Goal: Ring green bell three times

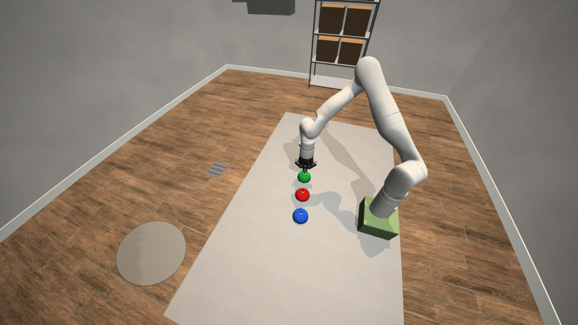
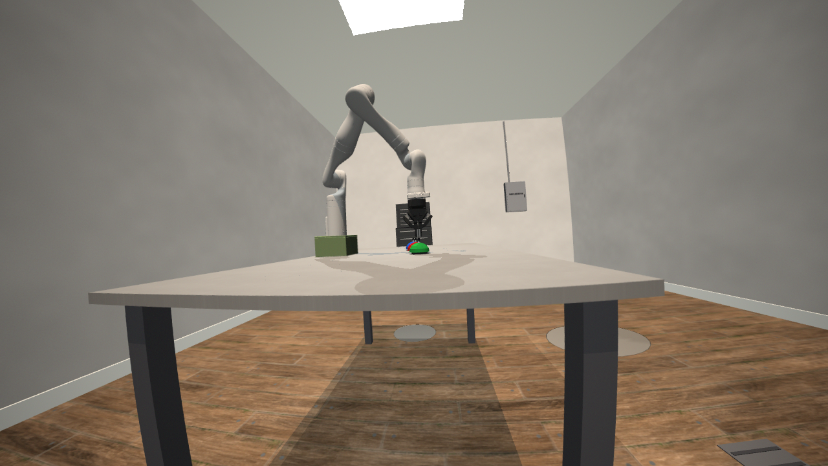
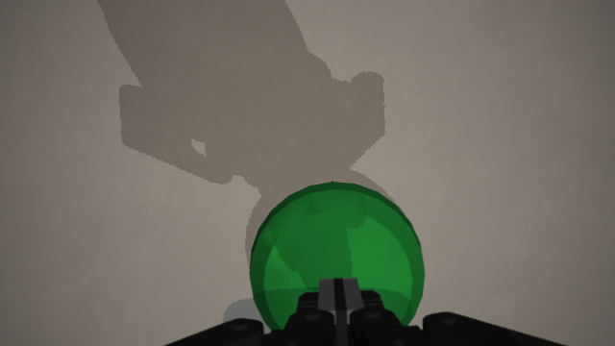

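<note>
The green bell (image 1: pixel 304 176) stands on the table at the far end of a row of three bells. My gripper (image 1: pixel 305 170) is shut, empty, and points straight down onto the top of the green bell. In the wrist view the closed fingertips (image 3: pixel 340 290) cover the middle of the green dome (image 3: pixel 336 250), and the button is hidden under them. In the exterior view the gripper (image 2: pixel 416 236) stands right on top of the green bell (image 2: pixel 418 248). I cannot tell how far down the button is.
A red bell (image 1: pixel 302 194) and a blue bell (image 1: pixel 300 216) stand in line close in front of the green one. The arm's green base block (image 1: pixel 378 218) sits near the table's right edge. A shelf with boxes (image 1: pixel 342 36) stands at the back wall.
</note>
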Motion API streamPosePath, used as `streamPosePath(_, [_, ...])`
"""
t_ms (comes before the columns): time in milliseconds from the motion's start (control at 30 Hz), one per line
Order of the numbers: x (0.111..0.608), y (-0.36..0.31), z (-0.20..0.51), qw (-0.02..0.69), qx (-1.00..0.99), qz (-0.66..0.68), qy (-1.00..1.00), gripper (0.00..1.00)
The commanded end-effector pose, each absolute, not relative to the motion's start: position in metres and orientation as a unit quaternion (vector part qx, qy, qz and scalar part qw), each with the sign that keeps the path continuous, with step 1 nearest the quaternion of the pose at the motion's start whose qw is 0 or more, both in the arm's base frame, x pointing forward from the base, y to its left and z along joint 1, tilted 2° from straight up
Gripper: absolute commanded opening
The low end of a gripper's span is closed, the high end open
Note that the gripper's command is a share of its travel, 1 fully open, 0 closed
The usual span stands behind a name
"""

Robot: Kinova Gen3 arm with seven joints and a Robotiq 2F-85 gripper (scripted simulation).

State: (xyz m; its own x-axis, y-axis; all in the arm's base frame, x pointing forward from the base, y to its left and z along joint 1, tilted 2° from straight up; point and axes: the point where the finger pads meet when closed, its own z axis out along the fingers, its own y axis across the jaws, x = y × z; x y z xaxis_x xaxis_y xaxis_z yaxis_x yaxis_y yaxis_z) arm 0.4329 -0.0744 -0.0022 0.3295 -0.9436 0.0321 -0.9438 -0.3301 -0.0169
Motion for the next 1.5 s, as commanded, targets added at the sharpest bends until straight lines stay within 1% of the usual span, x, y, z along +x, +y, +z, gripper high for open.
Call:
streamPosePath(0, [0.4328, -0.0735, -0.0021, 0.002, 0.816, 0.018, -0.578, 0.00])
streamPosePath(1467, [0.4329, -0.0736, -0.0060, 0.002, 0.816, 0.018, -0.578, 0.00])
